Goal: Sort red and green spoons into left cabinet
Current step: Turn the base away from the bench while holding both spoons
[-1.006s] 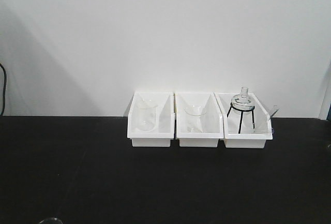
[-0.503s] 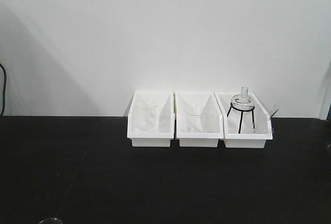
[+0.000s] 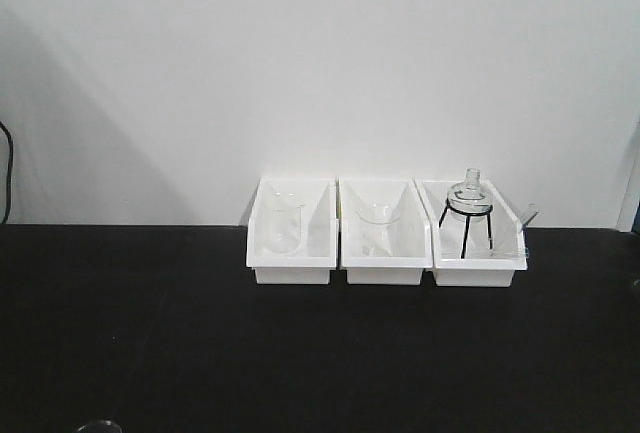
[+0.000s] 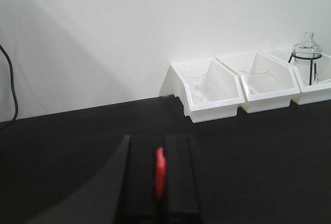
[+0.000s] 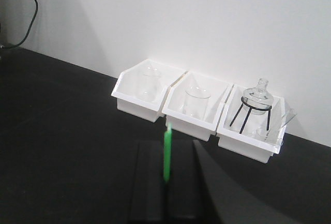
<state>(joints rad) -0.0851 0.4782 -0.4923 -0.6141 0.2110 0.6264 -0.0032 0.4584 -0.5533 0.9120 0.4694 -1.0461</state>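
1. Nothing has moved in the front view over the last second: the three white bins (image 3: 385, 273) sit in the same row against the wall (image 3: 300, 53), their glassware (image 3: 466, 198) is unchanged, and neither arm shows there.
2. In the left wrist view, at lower centre, my left gripper (image 4: 161, 144) is closed to a narrow slot on the red spoon (image 4: 161, 175), which lies lengthwise between the fingers.
3. In the right wrist view, also at lower centre, my right gripper (image 5: 166, 149) pinches the green spoon (image 5: 167, 136), whose end pokes past the fingertips toward the bins.
4. I judge each thin spoon is gripped along the finger line so that it cannot swivel while carried.
5. The left cabinet is in no view, so I expect a turn or base move before any placing.
6. Open black tabletop (image 3: 150, 333) lies between both grippers and the bins, which are well apart. A cable (image 4: 10, 89) hangs at the far left edge, and I would keep the left arm off it.
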